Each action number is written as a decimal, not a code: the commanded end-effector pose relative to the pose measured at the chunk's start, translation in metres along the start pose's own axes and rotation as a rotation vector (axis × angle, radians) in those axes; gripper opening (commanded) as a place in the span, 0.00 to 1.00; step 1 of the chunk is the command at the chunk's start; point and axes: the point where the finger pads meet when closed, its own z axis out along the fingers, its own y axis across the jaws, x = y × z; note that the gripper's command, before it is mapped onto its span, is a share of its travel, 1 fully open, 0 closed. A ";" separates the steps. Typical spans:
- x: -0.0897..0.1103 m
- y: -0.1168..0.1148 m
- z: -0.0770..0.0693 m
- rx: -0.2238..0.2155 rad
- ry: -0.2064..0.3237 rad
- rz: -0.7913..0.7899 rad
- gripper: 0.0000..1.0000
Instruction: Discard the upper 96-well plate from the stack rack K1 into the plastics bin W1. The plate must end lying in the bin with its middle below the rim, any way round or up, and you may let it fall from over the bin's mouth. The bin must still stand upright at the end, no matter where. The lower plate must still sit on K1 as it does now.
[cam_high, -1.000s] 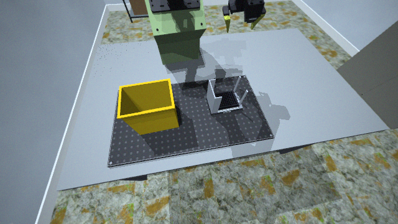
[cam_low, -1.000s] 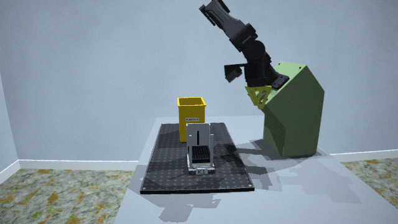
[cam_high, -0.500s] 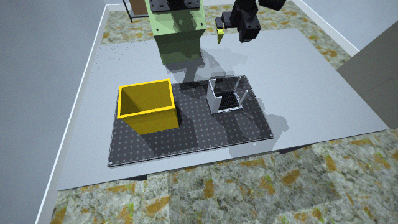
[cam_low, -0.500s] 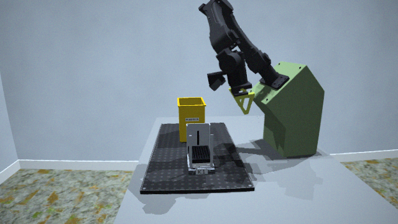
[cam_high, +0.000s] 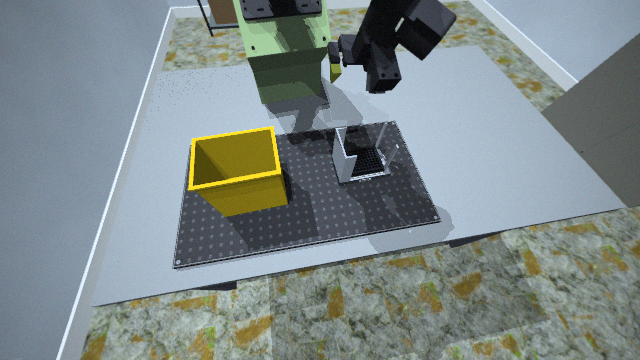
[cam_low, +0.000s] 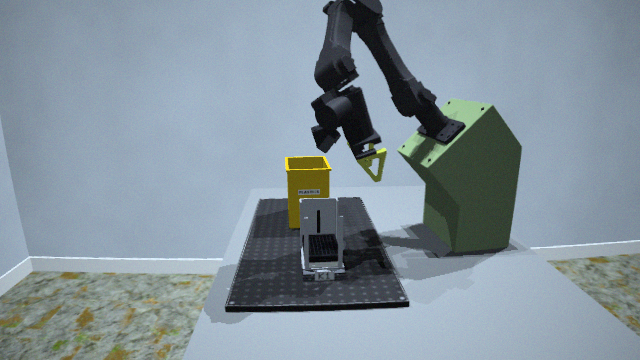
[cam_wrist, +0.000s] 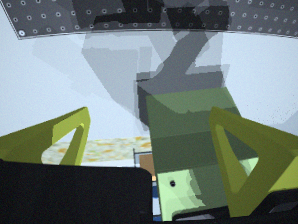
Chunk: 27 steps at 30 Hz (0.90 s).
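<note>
stack rack k1 (cam_low: 318, 212): pale grey upright frame, slotted back panel, "k1" tag at foot; holds a black gridded 96-well plate (cam_low: 322, 248). plastics bin w1 (cam_low: 308, 186): yellow square tub, small label unreadable, interior appears bare. gripper (cam_low: 374, 164): yellow-green triangular fingers spread wide, gripping nothing, aloft near green pedestal (cam_low: 470, 175). black perforated baseplate (cam_high: 310, 220).

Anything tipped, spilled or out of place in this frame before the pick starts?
Nothing stands out. The yellow bin stands upright on the breadboard, the plates sit in rack K1, and the open gripper hangs in the air above the table, holding nothing.
</note>
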 end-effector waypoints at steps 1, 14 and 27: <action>-0.002 -0.010 -0.008 -0.018 0.027 -0.066 1.00; -0.012 -0.063 -0.018 -0.014 0.162 -0.087 1.00; -0.010 -0.113 -0.039 -0.057 0.233 -0.087 1.00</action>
